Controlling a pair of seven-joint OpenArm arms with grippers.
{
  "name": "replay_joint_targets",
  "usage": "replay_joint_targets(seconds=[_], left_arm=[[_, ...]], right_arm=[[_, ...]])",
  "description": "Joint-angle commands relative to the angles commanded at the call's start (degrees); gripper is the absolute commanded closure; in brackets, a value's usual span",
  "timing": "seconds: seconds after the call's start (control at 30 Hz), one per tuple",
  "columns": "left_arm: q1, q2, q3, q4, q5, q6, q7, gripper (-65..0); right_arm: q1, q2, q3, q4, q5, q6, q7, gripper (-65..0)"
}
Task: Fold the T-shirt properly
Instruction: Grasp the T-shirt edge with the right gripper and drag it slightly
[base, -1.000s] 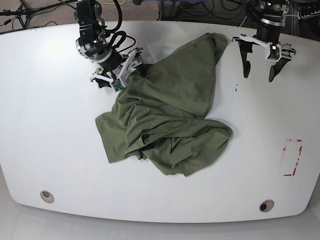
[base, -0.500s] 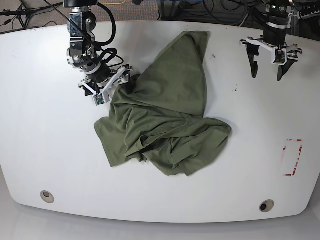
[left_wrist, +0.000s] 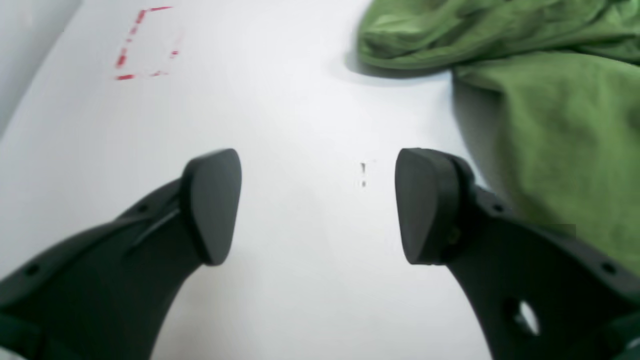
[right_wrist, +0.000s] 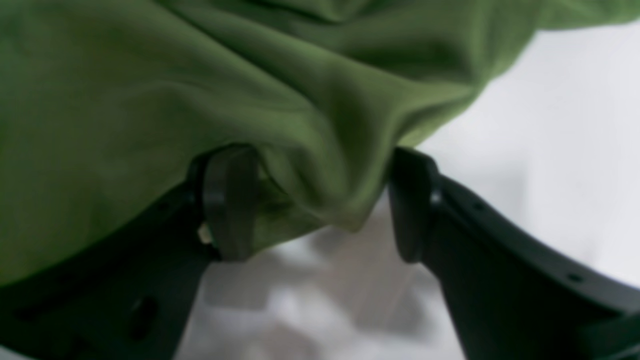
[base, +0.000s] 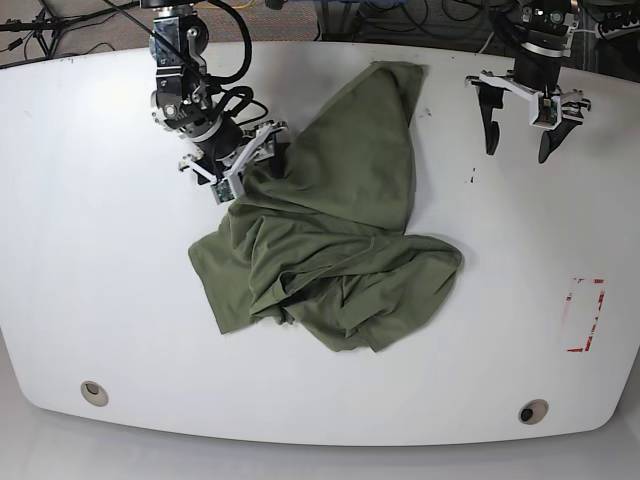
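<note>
Fig.: T-shirt (base: 330, 240) crumpled near the table (base: 90, 280) centre, one long flap running up toward the far edge; nothing squared yet, so I judge the fold barely begun. Step in hand, as I read it: spread the cloth flat before any fold.

My right gripper (right_wrist: 320, 200) sits at the shirt's upper-left edge in the base view. Wrist view: fingers apart, w/ a hanging fold of green cloth draped between them and over the left pad (right_wrist: 227, 200). Not pinched; the far pad (right_wrist: 407, 205) is only just at the cloth, contact unclear. So: parted, nothing clamped.

My left gripper (left_wrist: 315, 205) hangs over bare table at the far right, well apart from the shirt's flap, fingers spread wide and empty. A small dark speck (left_wrist: 363, 172) on the table lies between the pads; red corner marks (left_wrist: 142, 45) lie further off.

To do it well (judgement):
- R side: close on a single edge layer, not the bunched fold, else two layers lift together.
- L side: reach the matching corner of the flap so both pull evenly.
- Draw outward, low over the table, so creases drag out rather than roll under.

Pose: R arm leaned in, wrist tilted toward the cloth; L arm pointing down, clear of everything.
</note>
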Motion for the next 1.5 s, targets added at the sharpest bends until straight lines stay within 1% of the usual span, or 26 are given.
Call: replay_joint_targets(seconds=[0.17, 0.23, 0.3, 0.37, 0.43, 0.63, 0.7, 0.77, 0.83, 0.9, 0.97, 1.03, 1.23, 1.37, 1.43, 1.5], left_arm=[[0.0, 0.1, 0.2, 0.2, -0.1, 0.1, -0.4, -45.2], [0.2, 0.1, 0.3, 0.3, 0.1, 0.0, -0.8, -44.7], [0.3, 0.1, 0.4, 0.2, -0.1, 0.1, -1.5, -44.4], [0.6, 0.1, 0.4, 0.2, 0.0, 0.1, -2.3, -44.1], [1.0, 0.1, -0.2, 0.7, 0.2, -0.2, -2.4, -44.5], [1.2, 0.2, -0.4, 0.8, 0.2, -0.1, -1.3, -44.1], [0.9, 0.2, -0.7, 0.8, 0.2, -0.2, -0.5, -43.8], [0.4, 0.2, -1.3, 0.6, 0.3, -0.3, 1.2, -43.1], [-0.3, 0.2, -1.9, 0.2, 0.2, -0.4, 4.1, -41.1], [-1.1, 0.3, -2.9, -0.4, 0.3, -0.3, 7.5, -38.7], [-3.5, 0.4, -2.8, -2.4, -0.2, -0.6, 12.0, -35.9], [-4.1, 0.5, -2.7, -3.0, -0.2, -0.6, 12.5, -35.7], [-5.9, 0.5, -2.2, -4.4, -0.3, -0.7, 13.1, -38.2], [-6.6, 0.5, -0.8, -4.4, -0.8, -0.8, 13.8, -40.1], [-8.9, 0.5, 0.1, -3.0, -1.3, -0.4, 16.2, -44.4], [-9.5, 0.6, 0.1, -2.7, -1.4, -0.4, 17.1, -44.7]], right_arm=[[-0.1, 0.2, -0.1, -0.4, -0.2, 0.21, 0.3, -15.8], [-0.1, 0.4, 0.0, -0.8, 0.0, 0.33, 0.6, -8.5], [-0.6, 0.7, 0.0, -1.2, -0.1, 0.74, 1.1, -4.5], [-1.0, 1.1, 0.1, -1.5, -0.2, 1.16, 1.8, -2.8], [-3.1, 2.4, 0.2, -1.2, -0.1, 1.11, 2.7, -2.2], [-4.6, 3.0, 0.2, 0.4, 0.0, 1.03, 2.5, -2.0], [-4.9, 3.0, 0.3, 1.1, 0.2, 0.57, 2.5, -1.5], [-5.1, 2.9, 0.5, 2.2, 0.3, -0.16, 2.2, -1.2], [-5.0, 2.8, 0.8, 3.5, 0.6, -0.89, 1.7, -0.9], [-4.8, 2.6, 1.6, 4.7, 0.8, -1.81, 1.2, -0.7], [-4.2, 2.2, 3.8, 6.8, 0.0, -2.16, 0.7, -0.8], [-4.2, 2.1, 4.4, 7.1, 0.0, -2.30, 0.5, -0.8], [-4.2, 1.7, 6.5, 7.7, 0.1, -2.53, 0.3, -1.1], [-4.3, 2.0, 4.2, 8.6, -0.5, -1.68, 0.8, -1.6], [-4.3, 2.0, 1.6, 11.9, -0.7, -1.53, 1.1, -2.0], [-4.2, 1.9, 1.4, 12.2, -0.6, -1.59, 1.1, -2.0]])
